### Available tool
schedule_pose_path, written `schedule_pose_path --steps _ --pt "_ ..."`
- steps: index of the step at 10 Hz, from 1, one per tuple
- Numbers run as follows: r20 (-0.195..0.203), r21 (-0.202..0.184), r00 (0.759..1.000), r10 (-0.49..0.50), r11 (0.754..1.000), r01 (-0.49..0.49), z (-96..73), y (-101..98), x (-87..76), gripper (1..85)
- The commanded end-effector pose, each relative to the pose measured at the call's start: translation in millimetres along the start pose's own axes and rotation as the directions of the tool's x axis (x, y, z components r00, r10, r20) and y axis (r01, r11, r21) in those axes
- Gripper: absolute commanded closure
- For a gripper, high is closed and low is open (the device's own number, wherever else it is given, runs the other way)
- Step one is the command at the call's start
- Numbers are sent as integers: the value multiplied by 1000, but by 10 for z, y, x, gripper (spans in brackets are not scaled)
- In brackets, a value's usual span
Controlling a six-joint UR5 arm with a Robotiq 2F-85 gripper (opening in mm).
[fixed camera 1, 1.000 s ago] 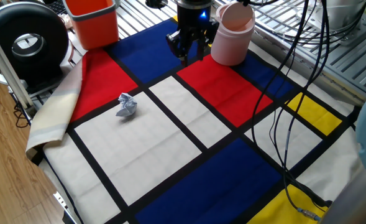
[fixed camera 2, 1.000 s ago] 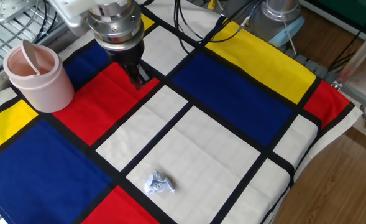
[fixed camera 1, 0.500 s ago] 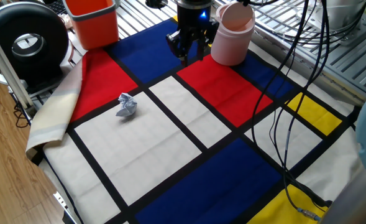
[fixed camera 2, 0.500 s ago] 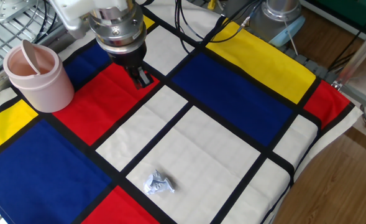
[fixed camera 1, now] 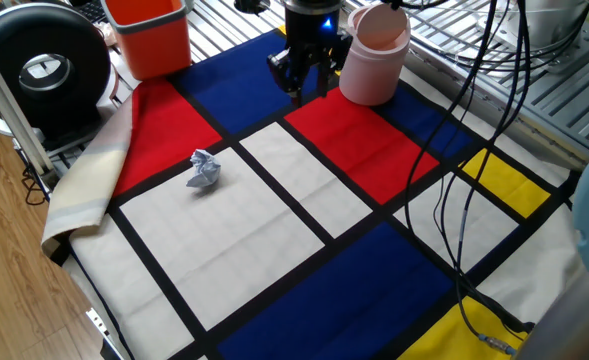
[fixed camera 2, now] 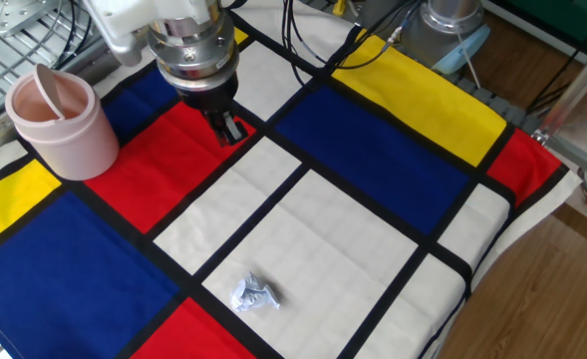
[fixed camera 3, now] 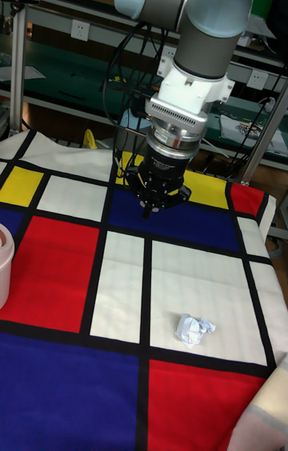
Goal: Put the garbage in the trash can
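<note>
My two-finger gripper [fixed camera 2: 231, 131] hung well above the colour-block cloth [fixed camera 2: 393, 179], some way from the pale pink cylindrical bin with its swing lid [fixed camera 2: 62, 122]. Its fingers looked drawn close together with nothing between them, though I could not be certain. The small crumpled wad of white-grey paper [fixed camera 2: 255, 293] lay well apart on a white panel, away from the bin, so my reach had to go that way first.
</note>
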State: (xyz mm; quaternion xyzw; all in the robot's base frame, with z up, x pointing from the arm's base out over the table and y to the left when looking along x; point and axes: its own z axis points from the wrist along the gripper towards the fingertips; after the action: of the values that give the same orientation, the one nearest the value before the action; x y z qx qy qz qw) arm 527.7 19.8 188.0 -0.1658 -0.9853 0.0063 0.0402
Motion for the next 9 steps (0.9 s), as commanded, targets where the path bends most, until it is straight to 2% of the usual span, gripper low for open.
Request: schedule_pose_path --steps 1,4,5,7,9 --pt "-3 -25 1000 5 1000 -5 -25 63 -13 847" --pt "10 -40 1000 -3 999 4 -34 139 -73 847" --pt "3 -54 1000 6 999 -6 -65 284 -96 847" --pt "14 -33 1000 -19 999 20 -113 524 -202 847" --pt "24 -61 998 -49 997 51 -49 762 -289 847"
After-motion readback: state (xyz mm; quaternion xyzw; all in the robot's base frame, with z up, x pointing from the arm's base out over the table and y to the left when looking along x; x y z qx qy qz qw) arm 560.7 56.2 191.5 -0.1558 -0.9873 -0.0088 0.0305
